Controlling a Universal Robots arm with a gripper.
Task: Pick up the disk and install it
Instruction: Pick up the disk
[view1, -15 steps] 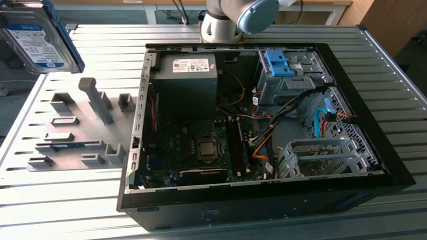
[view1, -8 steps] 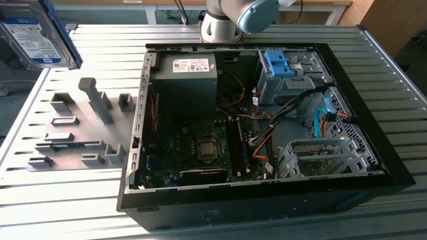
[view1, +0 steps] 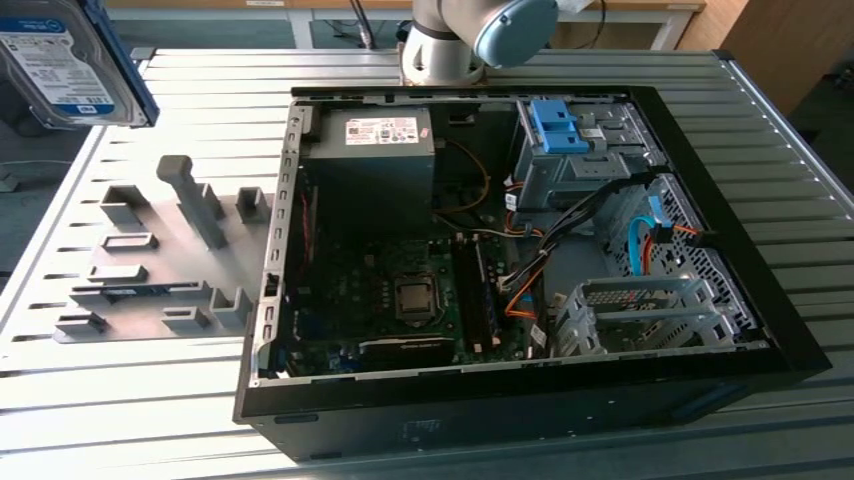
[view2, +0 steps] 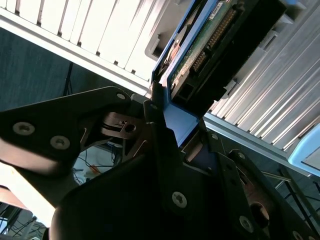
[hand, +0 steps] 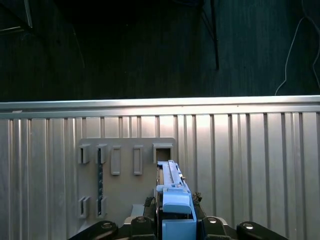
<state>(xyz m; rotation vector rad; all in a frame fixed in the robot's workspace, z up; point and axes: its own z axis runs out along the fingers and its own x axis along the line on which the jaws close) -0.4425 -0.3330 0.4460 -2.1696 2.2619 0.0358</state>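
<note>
The disk (view1: 64, 62) runs off the exterior view's top-left corner; in the first wrist view the gripper (hand: 176, 224) hides its clamped end.

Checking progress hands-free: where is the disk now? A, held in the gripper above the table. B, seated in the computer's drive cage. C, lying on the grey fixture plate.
A: the gripper grips the disk by its blue frame, clear of the table.

**Silver arm, black gripper**

In the exterior view the arm (view1: 441, 52) is a silver-grey metal cylinder, and its rounded joint is closed by a pale blue cap (view1: 514, 28). In the second wrist view the gripper (view2: 175, 119) is matte black, built of flat angular link plates (view2: 75, 125) studded with round silver screws (view2: 24, 128). A metal pivot pin (view2: 129, 128) sits between the plates.
</note>
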